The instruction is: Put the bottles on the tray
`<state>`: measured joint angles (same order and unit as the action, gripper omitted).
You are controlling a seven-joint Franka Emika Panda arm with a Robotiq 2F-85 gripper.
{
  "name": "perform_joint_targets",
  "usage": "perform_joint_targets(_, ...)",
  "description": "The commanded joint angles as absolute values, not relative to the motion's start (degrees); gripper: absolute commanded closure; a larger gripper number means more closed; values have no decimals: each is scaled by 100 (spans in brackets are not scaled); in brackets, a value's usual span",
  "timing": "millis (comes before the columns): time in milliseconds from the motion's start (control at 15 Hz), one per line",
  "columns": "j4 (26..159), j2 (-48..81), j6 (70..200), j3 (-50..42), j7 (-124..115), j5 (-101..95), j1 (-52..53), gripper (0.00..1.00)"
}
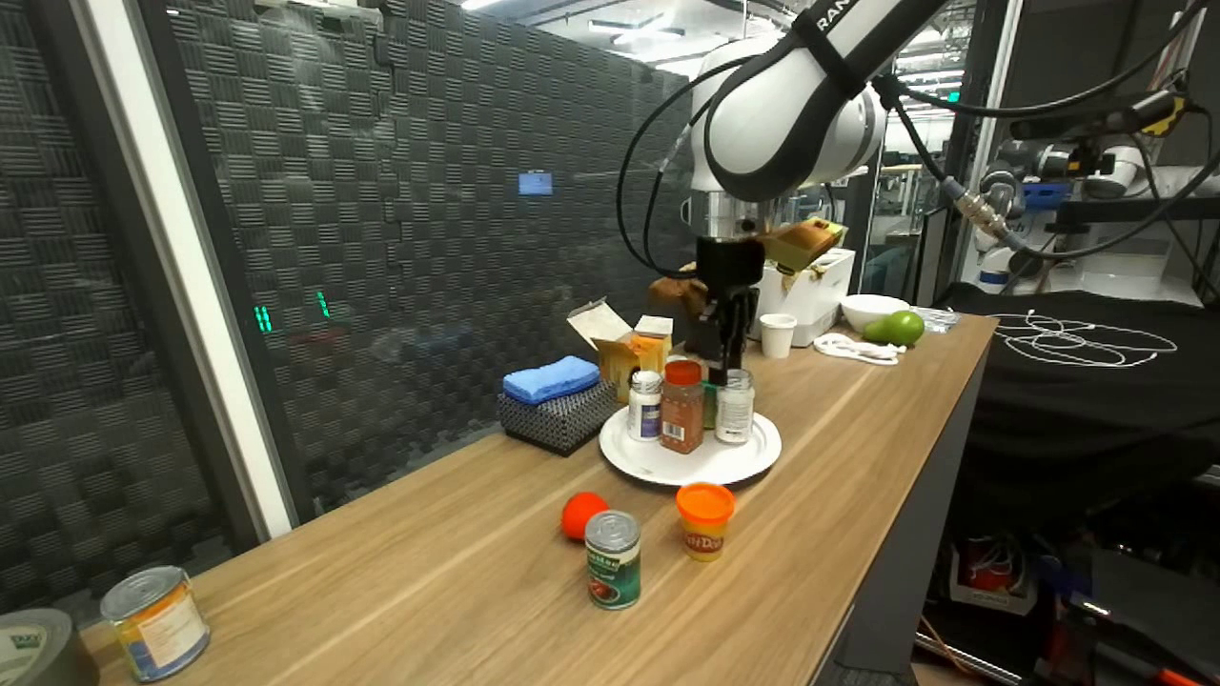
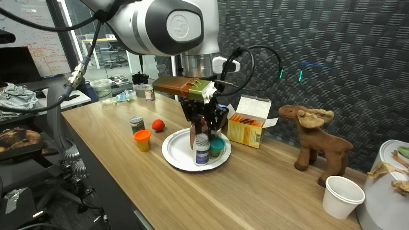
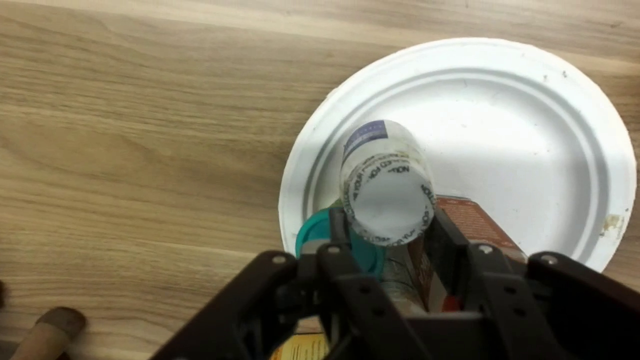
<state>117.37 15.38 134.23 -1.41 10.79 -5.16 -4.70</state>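
Claw [image 3: 390, 214] clamped on white pill bottle [image 3: 387, 180] near top, bottle upright around nine o'clock on white plate [image 3: 510, 150] in wrist view; I pinch high, probably to clear teal-lidded jar [image 2: 216, 147] at eight.

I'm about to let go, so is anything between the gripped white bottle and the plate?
Nothing visible is. The gripper holds the white bottle over the white plate, its base at or just above the surface. The teal-lidded tub and red-lidded jar stand close beside it, not underneath.
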Motion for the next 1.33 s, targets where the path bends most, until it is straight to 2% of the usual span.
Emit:
perform_joint_targets(0, 11709, 1518, 13368, -128, 1212, -432, -467, 35)
perform_joint_targets(67, 11710, 1500, 13360, -130, 1212, -438, -467, 32)
perform_joint_targets(333, 11755, 1272, 13368, -150, 1140, -452, -461, 2)
perform_joint_targets(400, 11736, 1195, 13278, -153, 1075, -425, -452, 0)
perform_joint_targets(1267, 12201, -323, 11919, 214, 428, -785, 168, 0)
